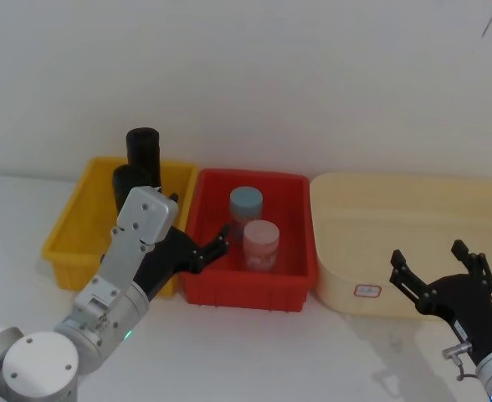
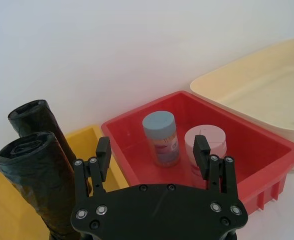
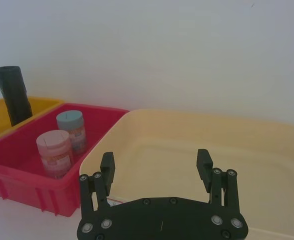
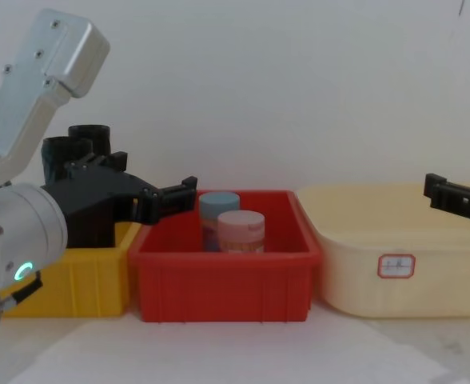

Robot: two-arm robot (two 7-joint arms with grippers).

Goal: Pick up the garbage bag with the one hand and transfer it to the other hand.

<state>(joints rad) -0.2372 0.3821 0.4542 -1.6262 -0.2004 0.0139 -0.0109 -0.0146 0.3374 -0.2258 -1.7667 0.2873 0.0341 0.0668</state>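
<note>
**While the bag stands unheld in the yellow bin, both pincers are released**

As the head view shows it, the garbage bag (image 2: 32, 185), a thick black roll of wrinkled plastic film, stands upright in the yellow plastic bin (image 1: 66, 243) at ten o'clock of the work area. A second black roll (image 2: 34, 117) stands just behind it, at its twelve o'clock. Nothing grips the bag.

The left gripper (image 2: 152, 149), black on a silver arm with a green light, hovers at the bag's three o'clock, over the adjoining walls of the yellow bin and the red plastic bin (image 1: 246, 297). Its fingers are spread wide and empty. Whether it touches the bag cannot be told.

The red bin, at twelve o'clock, holds a blue-lidded jar (image 1: 246, 203) and a pink jar (image 1: 261, 243), both upright and just beside each other.

The right gripper (image 1: 428, 255) sits at four o'clock, before the cream tub (image 1: 342, 276), with its fingers parted and empty. The tub's front wall carries a small white label (image 1: 367, 291).
</note>
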